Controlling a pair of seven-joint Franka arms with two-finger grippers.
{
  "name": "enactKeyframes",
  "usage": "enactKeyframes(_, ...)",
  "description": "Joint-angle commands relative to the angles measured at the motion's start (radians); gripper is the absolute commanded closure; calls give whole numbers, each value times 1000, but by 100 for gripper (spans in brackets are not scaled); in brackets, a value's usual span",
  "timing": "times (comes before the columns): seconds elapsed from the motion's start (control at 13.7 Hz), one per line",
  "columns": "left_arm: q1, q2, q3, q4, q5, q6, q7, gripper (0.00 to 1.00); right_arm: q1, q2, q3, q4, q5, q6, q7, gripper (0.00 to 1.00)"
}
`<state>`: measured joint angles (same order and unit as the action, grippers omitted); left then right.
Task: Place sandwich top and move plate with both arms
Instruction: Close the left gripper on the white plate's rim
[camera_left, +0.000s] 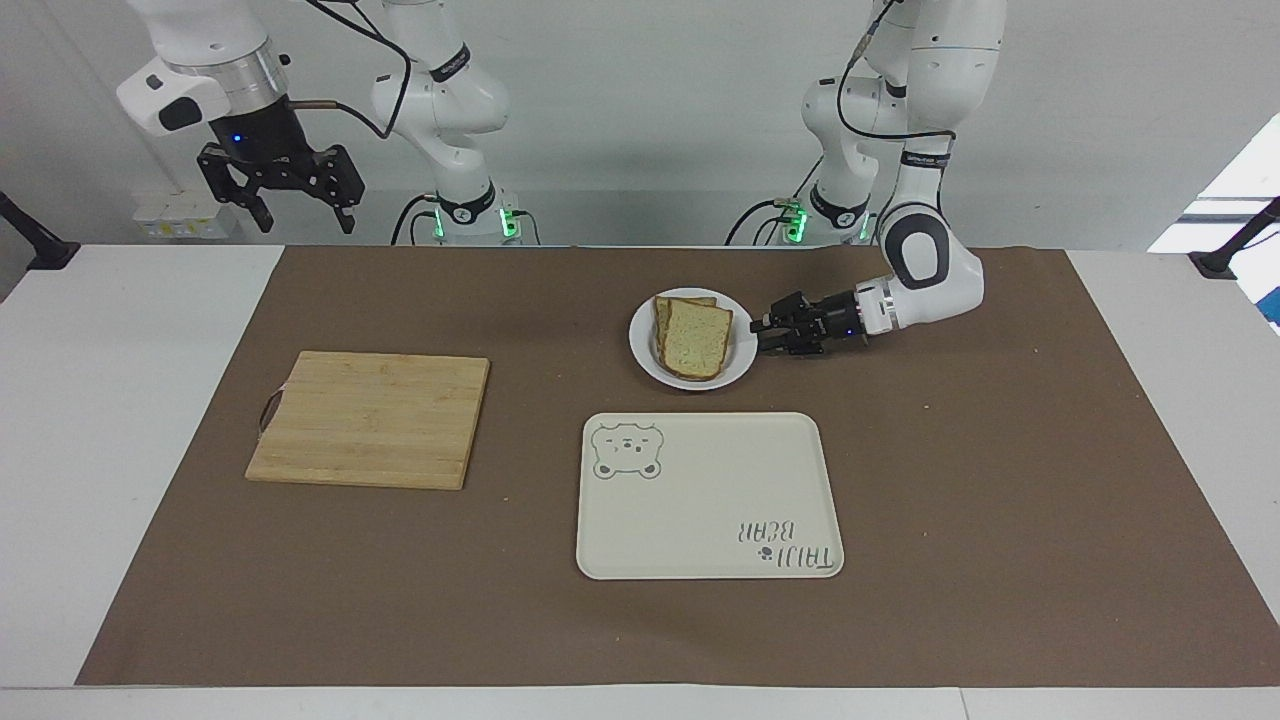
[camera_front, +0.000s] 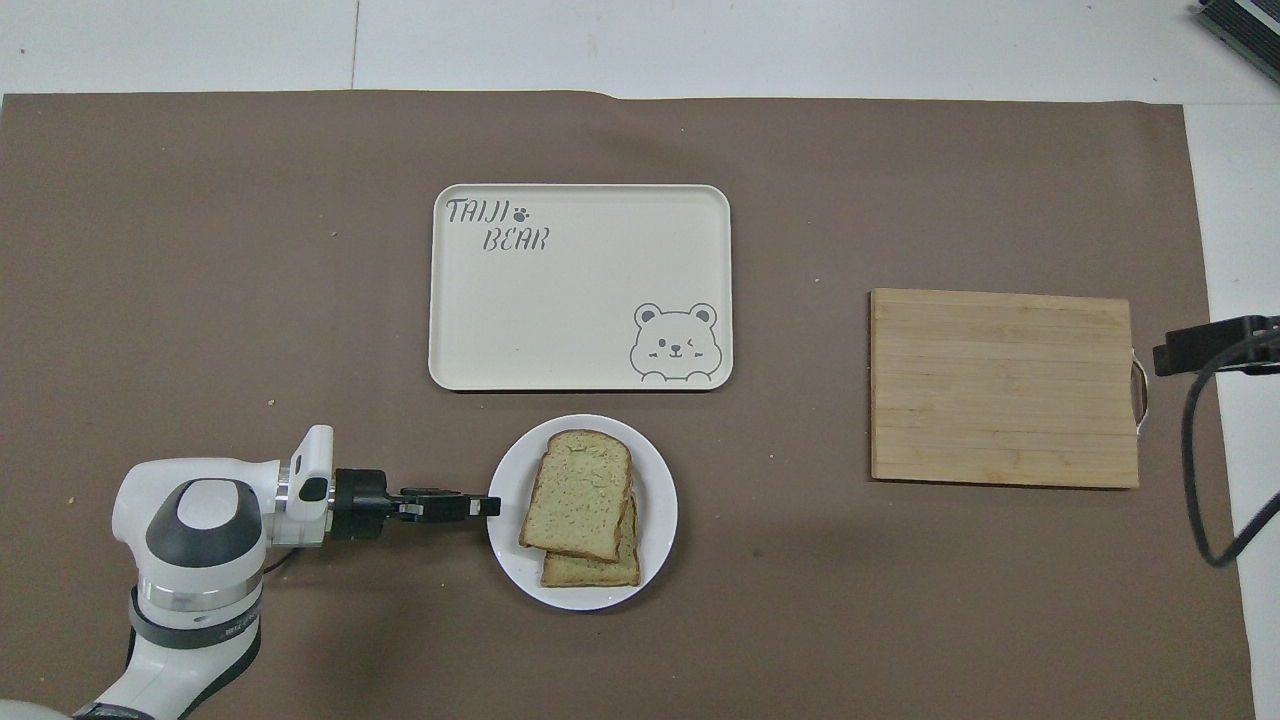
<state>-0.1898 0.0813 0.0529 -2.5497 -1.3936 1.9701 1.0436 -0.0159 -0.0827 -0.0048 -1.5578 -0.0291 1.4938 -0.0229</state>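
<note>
We're low at the table with our left gripper (camera_left: 762, 334), lying nearly flat and right at the rim of the plate (camera_left: 740, 362) on the side toward our left arm's end. The fingers look pinched in around that rim, but we cannot tell whether they have it clamped — the contact is too fine to read. The sandwich top (camera_left: 696, 339) already lies on the slice beneath it, a little askew, both on the plate, which sits just nearer to us than the bear tray (camera_left: 800, 450).

Our right gripper (camera_left: 280, 190) hangs high over the table edge at our right arm's end, fingers spread wide, holding nothing — it waits there, above and to the handle side of the cutting board (camera_left: 370, 420).

So the bread looks placed, and the plate move is what's in hand. To do it well, we'd want the rim properly seated between the fingers before any pull, and the plate kept level: the top slice is loose and offset, so a tilt or a jerk could slide it off. A slow lift, with the right arm coming in to take the rim toward its end, seems the safe way.
</note>
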Motion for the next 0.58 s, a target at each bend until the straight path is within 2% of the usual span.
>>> enactKeyframes(0.0, -8, -5, 4, -32, -51, -11, 30, 75, -3, -11, -1, -7, -8, -9, -20, 0)
enactKeyframes(0.44, -33, 29, 4, -34, -90, -5, 36, 75, -3, -9, -1, -7, -8, -9, -20, 0)
enactKeyframes(0.51, -34, 29, 4, -34, -93, -4, 36, 77, -3, -9, -1, -7, -8, -9, -20, 0)
